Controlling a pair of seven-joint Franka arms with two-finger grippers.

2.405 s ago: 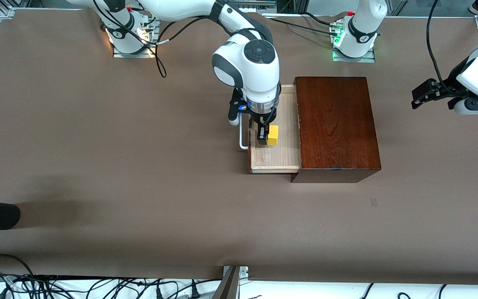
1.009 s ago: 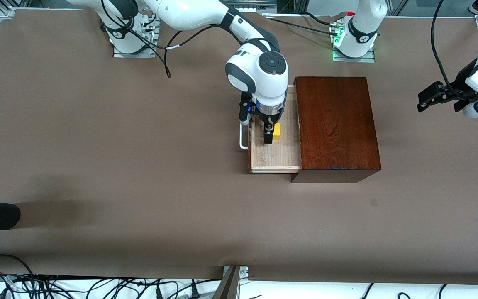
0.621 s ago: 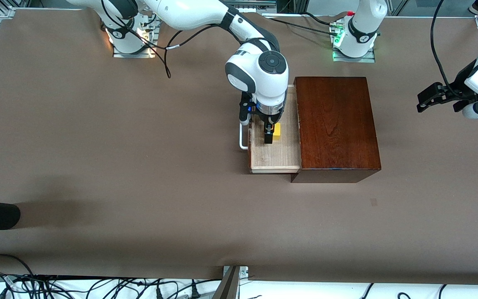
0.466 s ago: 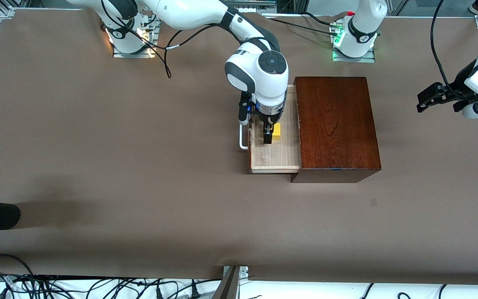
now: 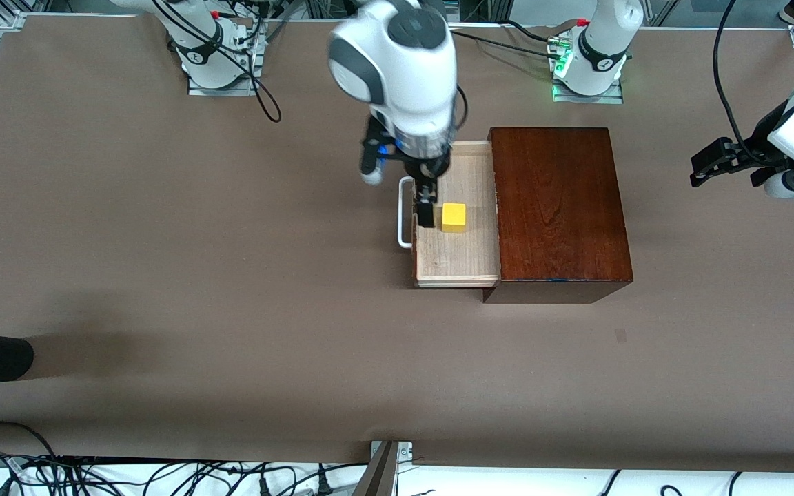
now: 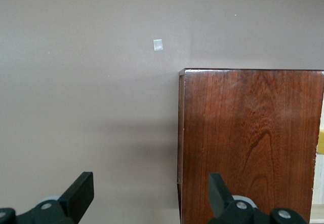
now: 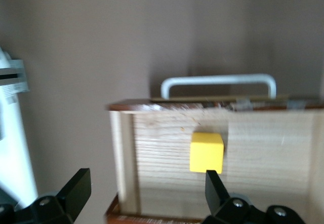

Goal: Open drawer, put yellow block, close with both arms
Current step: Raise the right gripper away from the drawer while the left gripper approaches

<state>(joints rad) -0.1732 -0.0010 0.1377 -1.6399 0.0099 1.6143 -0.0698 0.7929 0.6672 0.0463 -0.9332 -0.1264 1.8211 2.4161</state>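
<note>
- Yellow block (image 5: 453,217) now lying free on the pale floor of the pulled-out drawer (image 5: 469,265), about midway along it, near the front panel and its white handle (image 5: 404,212).
- Half a second ago pinched low in the tray by the right gripper (image 5: 426,205); since then released and left behind, so placing looks done and only the closing remains.
- Right gripper lifted clear, hanging above the drawer's front edge beside the block, fingers spread wide and empty, wrist pointing straight down.
- Left gripper (image 5: 714,160) waiting over bare table (image 5: 231,275) toward the left arm's end, beside the wooden box (image 5: 559,207), fingers wide, nothing held.
</note>
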